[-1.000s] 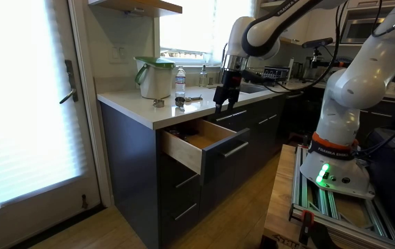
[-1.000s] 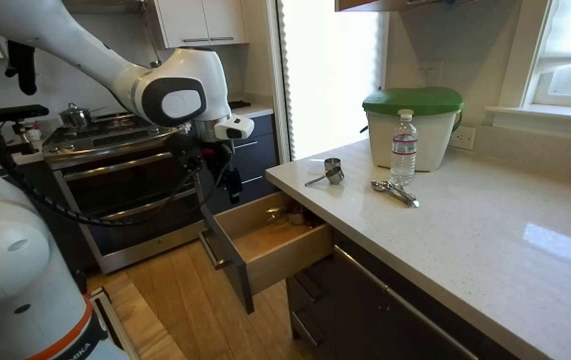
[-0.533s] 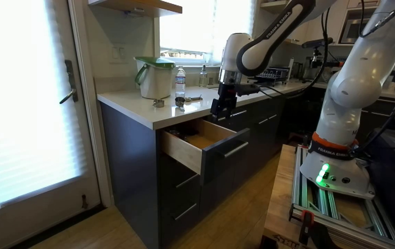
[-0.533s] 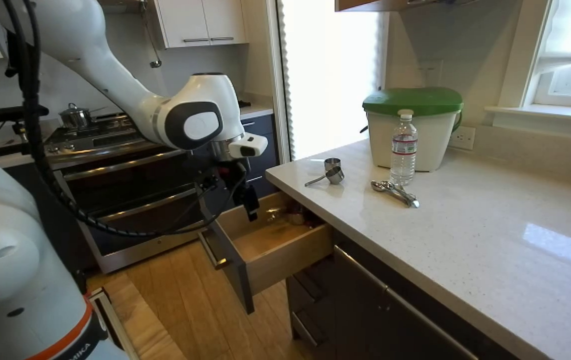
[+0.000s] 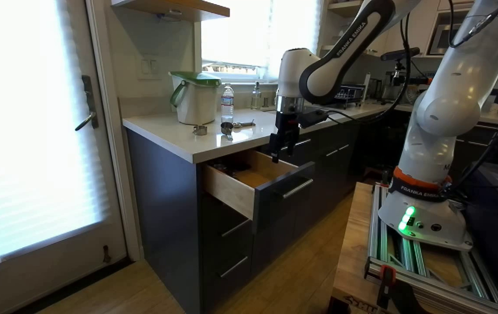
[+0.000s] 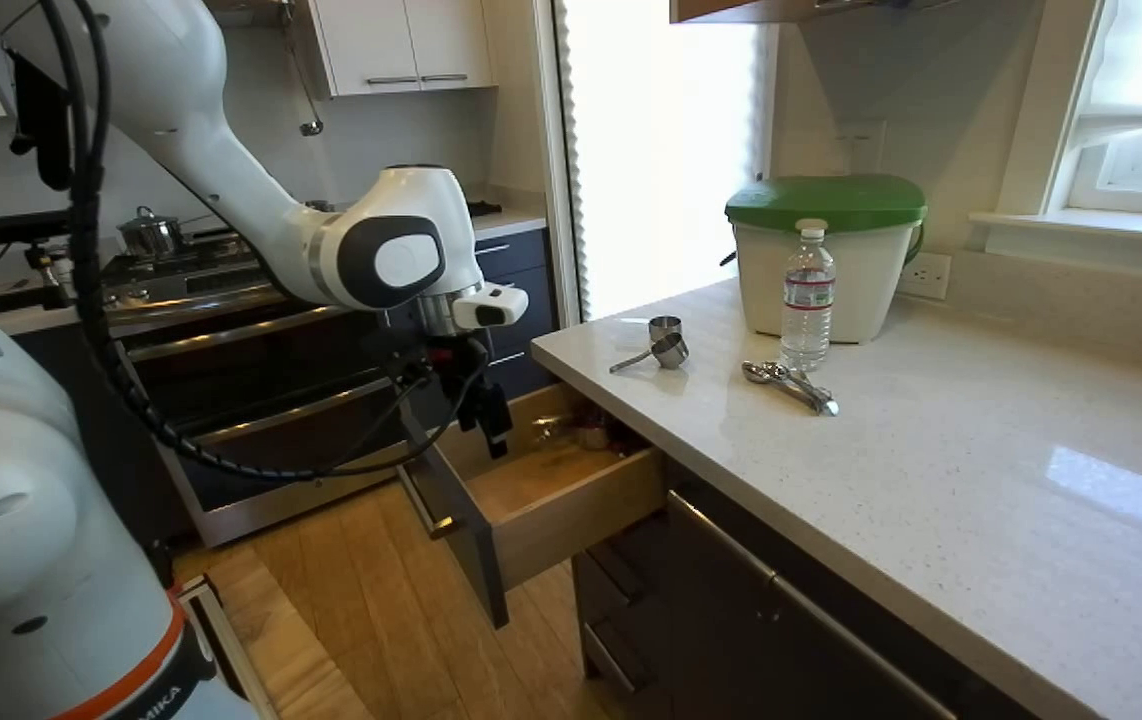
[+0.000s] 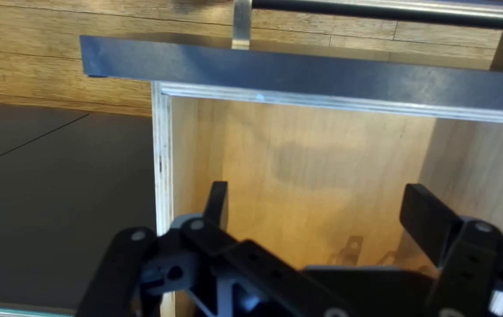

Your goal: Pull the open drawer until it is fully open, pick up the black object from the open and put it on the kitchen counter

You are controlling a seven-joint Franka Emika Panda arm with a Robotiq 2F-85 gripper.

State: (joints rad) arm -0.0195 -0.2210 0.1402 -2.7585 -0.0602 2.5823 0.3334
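Observation:
The drawer [image 5: 281, 198] stands pulled out, its dark front and bar handle ahead of a light wood box, in both exterior views. My gripper [image 7: 315, 189] is open above the box in the wrist view, nothing between its fingers. In the exterior views the gripper [image 5: 283, 156] points down over the drawer [image 6: 571, 510], near the inner side of its front. Dark items [image 5: 238, 167] lie at the back of the box, shadowed; which is the black object I cannot tell. The pale kitchen counter [image 6: 931, 480] runs above the drawer.
On the counter stand a green-lidded white bucket [image 6: 821, 270] and a plastic bottle [image 6: 807, 310]. Metal measuring cups [image 6: 669, 350] and a metal scoop [image 6: 789, 387] lie near them. The counter's edge overhangs the rear of the drawer. A glazed door [image 5: 35, 131] is beyond the cabinet end.
My gripper has come down from above toward the drawer, fastest in the first half second. The drawer and the things on the counter have not moved.

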